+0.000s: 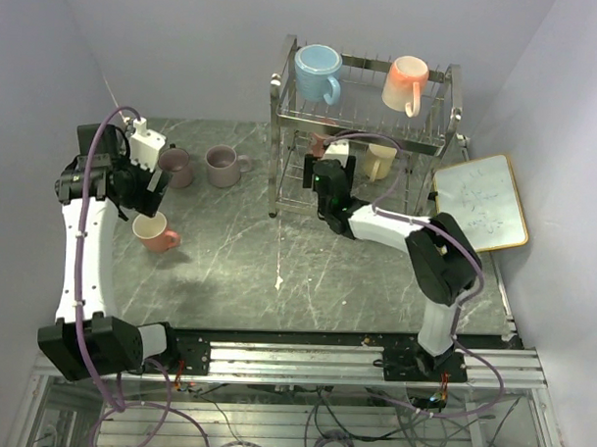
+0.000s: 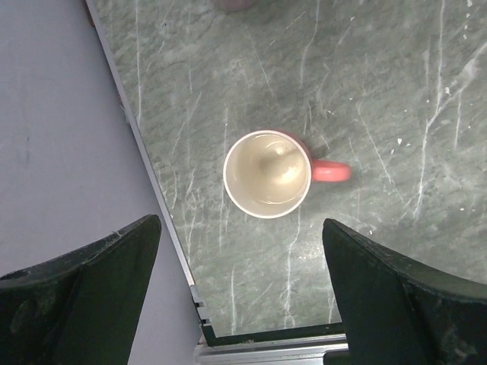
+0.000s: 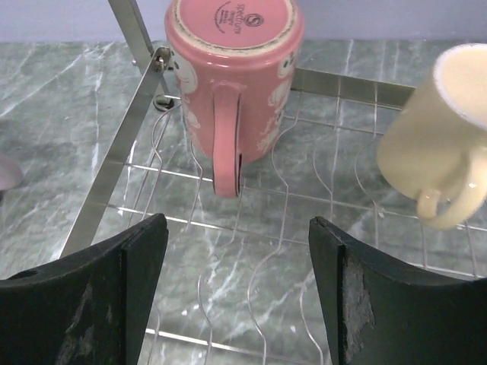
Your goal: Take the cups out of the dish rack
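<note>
Grey marble table [image 1: 277,272]: dish rack [image 1: 273,154], upper centre, holds 4 cups [image 1: 317,72]. 2 mauve mugs [image 1: 222,165] and 1 salmon mug [image 1: 153,233] stand at left. Left gripper [image 2: 240,228], jaws spread, empty, above salmon mug; right gripper [image 3: 237,220] likewise, facing pink mug [image 3: 232,84].

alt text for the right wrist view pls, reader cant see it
An upside-down pink mug stands on the wire shelf of the dish rack, handle toward the camera, just ahead of the open right gripper. A pale yellow mug leans tilted at the right, and the two dark fingers frame the bottom corners.
</note>
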